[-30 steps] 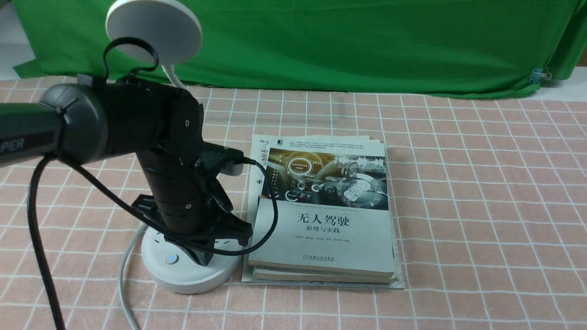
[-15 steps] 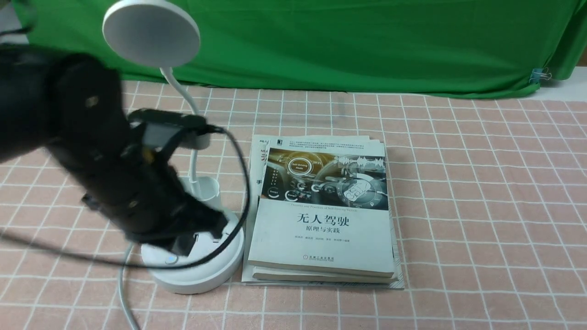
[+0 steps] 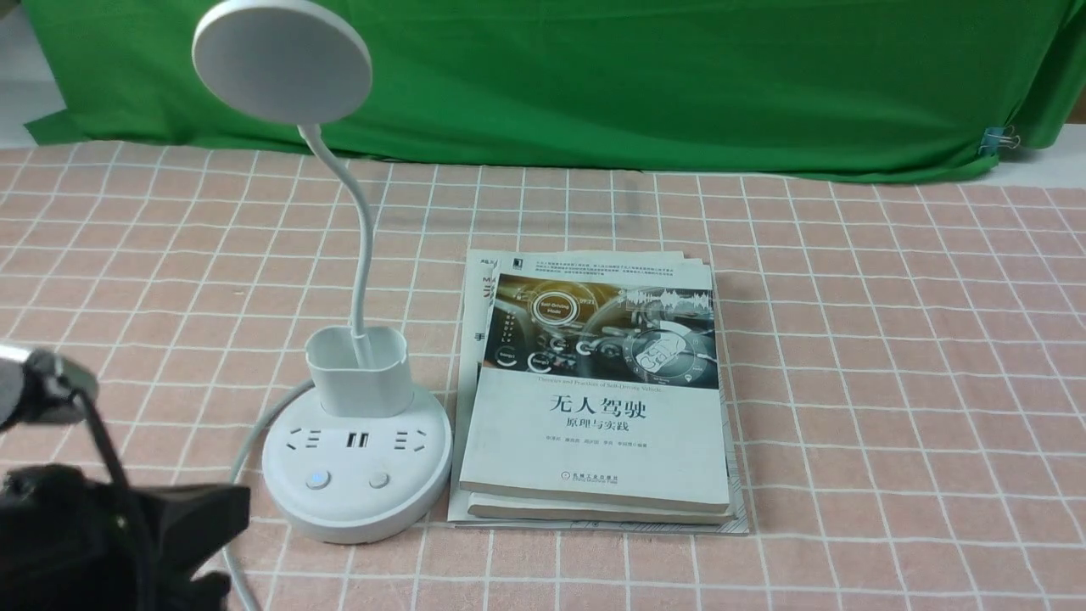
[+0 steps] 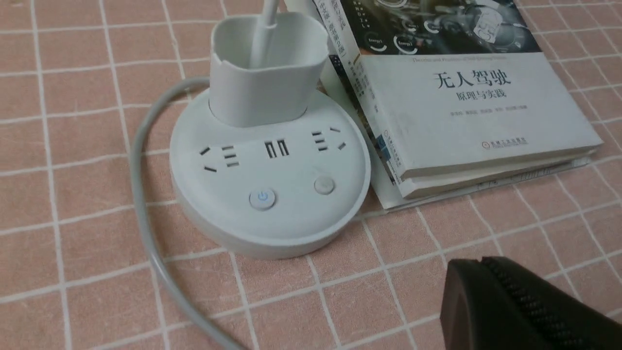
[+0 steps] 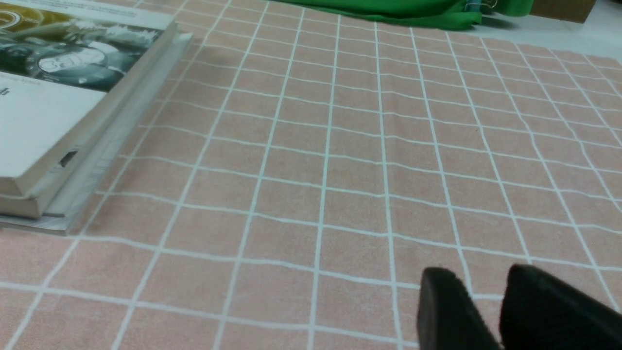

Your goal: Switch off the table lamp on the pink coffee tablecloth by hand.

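The white table lamp [image 3: 356,475] stands on the pink coffee tablecloth [image 3: 891,356], its disc head [image 3: 282,61] raised at the back left above the cup holder [image 3: 359,371]. Two buttons [image 3: 317,479] sit on the front of the round base, and the left one carries a blue power mark [image 4: 262,198]. My left hand [image 3: 110,543] hangs raised at the near left, apart from the base. Its gripper [image 4: 478,262] is shut with nothing in it. In the right wrist view my right gripper [image 5: 486,284] stands slightly open and empty over bare cloth.
A stack of books [image 3: 594,399] lies right against the lamp base on its right. The lamp's white cord [image 3: 242,450] curves off the base's left side toward the near edge. A green backdrop cloth [image 3: 594,76] closes the far side, with a binder clip [image 3: 1001,136].
My left arm has pulled away from above the lamp base, up and back to the near left corner. The base and both buttons now show in full.
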